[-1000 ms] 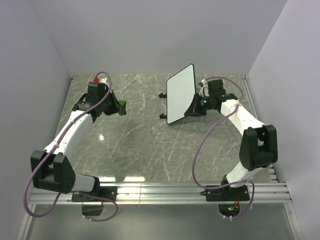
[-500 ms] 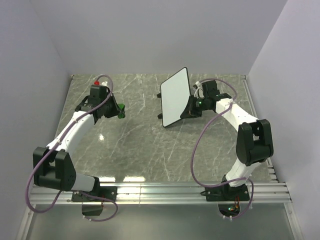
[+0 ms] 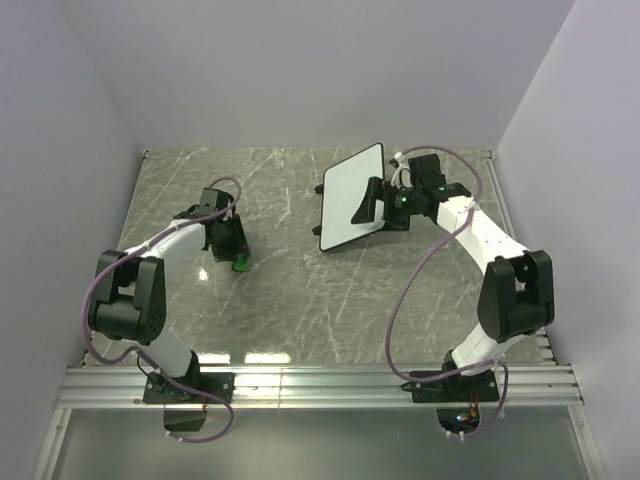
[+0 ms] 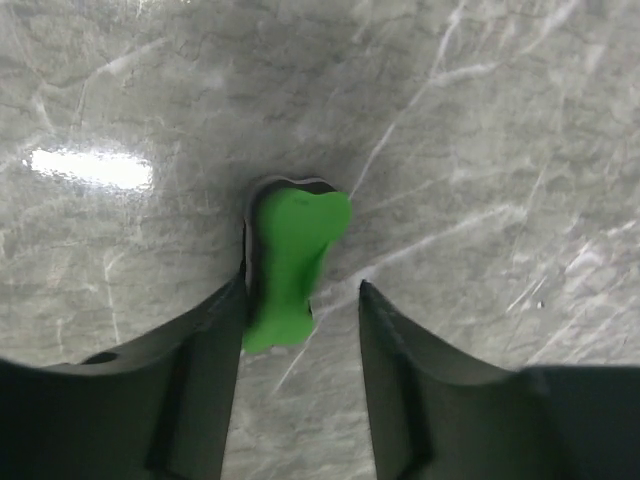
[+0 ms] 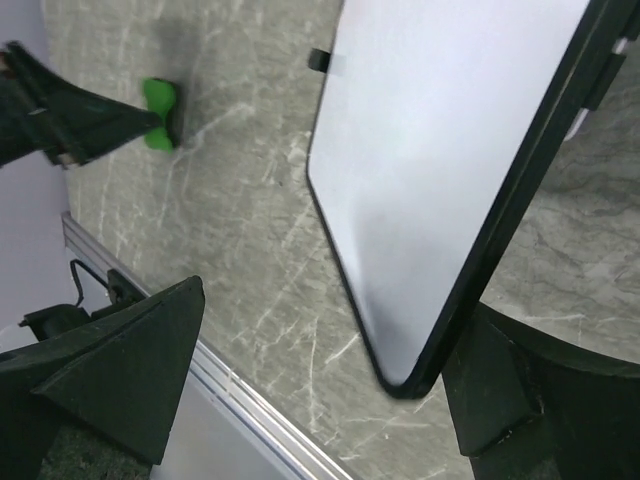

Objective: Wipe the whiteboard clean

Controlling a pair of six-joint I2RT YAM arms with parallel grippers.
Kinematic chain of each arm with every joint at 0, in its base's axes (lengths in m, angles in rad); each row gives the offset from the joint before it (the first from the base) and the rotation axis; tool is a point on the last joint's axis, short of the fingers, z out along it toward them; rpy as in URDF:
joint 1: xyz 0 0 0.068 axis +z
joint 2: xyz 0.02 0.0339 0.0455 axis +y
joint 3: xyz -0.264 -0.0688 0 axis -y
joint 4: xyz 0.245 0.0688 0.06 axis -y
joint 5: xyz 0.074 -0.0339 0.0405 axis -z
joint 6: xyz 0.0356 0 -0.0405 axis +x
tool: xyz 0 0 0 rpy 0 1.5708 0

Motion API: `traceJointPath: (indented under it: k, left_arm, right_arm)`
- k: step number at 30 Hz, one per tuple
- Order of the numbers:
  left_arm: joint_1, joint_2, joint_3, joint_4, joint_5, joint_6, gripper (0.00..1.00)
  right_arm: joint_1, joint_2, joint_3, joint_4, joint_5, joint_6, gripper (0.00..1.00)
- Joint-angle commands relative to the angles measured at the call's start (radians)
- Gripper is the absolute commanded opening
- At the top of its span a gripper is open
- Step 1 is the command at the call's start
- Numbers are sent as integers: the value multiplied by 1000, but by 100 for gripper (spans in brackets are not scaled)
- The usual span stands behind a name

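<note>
The whiteboard (image 3: 350, 197) stands tilted on its small black feet at the back of the marble table, its face plain white. In the right wrist view the whiteboard (image 5: 440, 150) has its black lower edge close against my right finger. My right gripper (image 3: 376, 208) (image 5: 335, 310) is open wide around that corner. A small green block (image 3: 240, 264) (image 4: 290, 262) lies on the table at the left. My left gripper (image 3: 234, 248) (image 4: 302, 288) hangs low over it, open, with the block beside the left fingertip and free of the other finger.
An aluminium rail (image 3: 320, 385) runs along the near table edge by both arm bases. Pale walls close in the table on the left, back and right. The green block (image 5: 158, 100) and the left arm's fingers show far off in the right wrist view.
My left arm came down to the table and opened, leaving the green block on the surface. My right gripper opened off the whiteboard, which now sits lower and flatter.
</note>
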Motion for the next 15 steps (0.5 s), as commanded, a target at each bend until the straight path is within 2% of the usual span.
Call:
traceJointPath:
  k: [1, 2, 3, 6, 9, 10, 15]
  left_arm:
    - [2, 20, 25, 31, -19, -8, 53]
    - [2, 23, 30, 27, -19, -9, 55]
    - [2, 30, 39, 20, -21, -9, 66]
    - [-3, 23, 68, -27, -39, -15, 78]
    - [-12, -32, 91, -78, -54, -41, 80]
    - [-15, -51, 97, -108, -98, -49, 80]
    - [-18, -195, 140, -174, -159, -103, 80]
  right_arm:
    - [1, -107, 67, -11, 20, 4, 100]
    - [0, -124, 74, -19, 43, 4, 100]
    - [1, -163, 84, -32, 63, 5, 100]
    - [0, -267, 72, -83, 184, 31, 100]
    - [1, -399, 22, -108, 258, 65, 100]
    - [1, -430, 12, -127, 270, 73, 100]
    - [3, -602, -26, -169, 255, 128, 100]
